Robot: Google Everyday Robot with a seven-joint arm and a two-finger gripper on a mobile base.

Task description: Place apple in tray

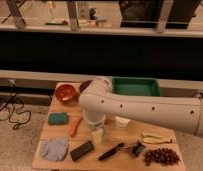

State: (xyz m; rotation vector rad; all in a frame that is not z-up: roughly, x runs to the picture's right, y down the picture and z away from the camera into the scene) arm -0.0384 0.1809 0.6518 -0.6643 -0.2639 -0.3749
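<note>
- Your gripper [97,132] hangs at the end of the arm [145,111], well above the middle of the wooden table [56,134], between the carrot [75,126] on its left in the camera view and the white cup [122,121] on its right.
- You cannot tell whether the gripper is open or closed; the thick white wrist above it hides most of it, and only a pale tip shows below.
- The apple does not show anywhere. The arm sweeps in from the right edge and covers the table's centre, so if the fruit is there, it is hidden behind the wrist.
- The tray [136,86] sits at the back right corner of the table, behind the arm and well apart from the gripper. The part of its floor that you can see is bare green.
- A red bowl [65,92] stands at the back left, and a purple bowl [85,85] peeks out just beside it, half covered by the arm.
- On the left side lie a teal sponge [58,118] and, nearer the front, a grey-blue cloth [54,149] with a black block [81,150] just beside it.
- At the front right you have a black-handled tool [111,151] and a bunch of dark grapes [161,156].
</note>
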